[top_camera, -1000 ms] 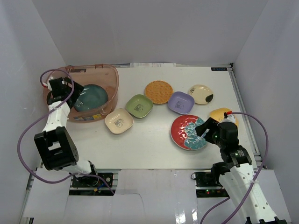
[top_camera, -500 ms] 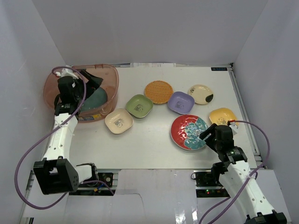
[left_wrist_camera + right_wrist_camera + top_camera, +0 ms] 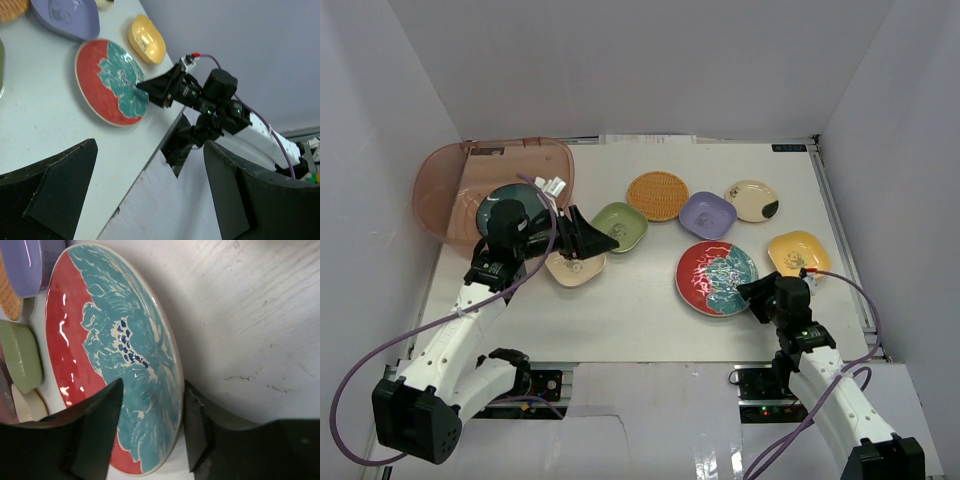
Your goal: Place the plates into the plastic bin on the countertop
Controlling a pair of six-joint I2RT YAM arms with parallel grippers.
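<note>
**Position and grip**

- Right gripper (image 3: 751, 293): set at the near-right rim of the red-and-teal floral plate (image 3: 718, 278). In the right wrist view one finger lies over the plate face and the other outside the rim. The gripper is judged to be closing on that edge. An edge grasp is needed because a flat plate offers no other hold.
- Left gripper (image 3: 600, 248): fingers spread wide, nothing between them. It hangs over the cream plate (image 3: 570, 271), just right of the plastic bin (image 3: 440, 170), and points sideways, not down at a dish.
- The plastic bin stands at the far-left corner of the counter (image 3: 640, 315), within reach of the left arm only. The red-and-teal floral plate is therefore likely to need carrying leftward.

**Inventory**

- Plates, total: eight.
- In the plastic bin: one, the dark teal plate (image 3: 520, 194).
- On the counter: seven. These are the red-and-teal floral plate, the cream plate, the green plate (image 3: 626, 224), the orange plate (image 3: 658, 195), the lavender plate (image 3: 707, 217), the beige plate (image 3: 750, 201) and the yellow plate (image 3: 795, 250).
- Bins: one.
- Grippers: two.
</note>
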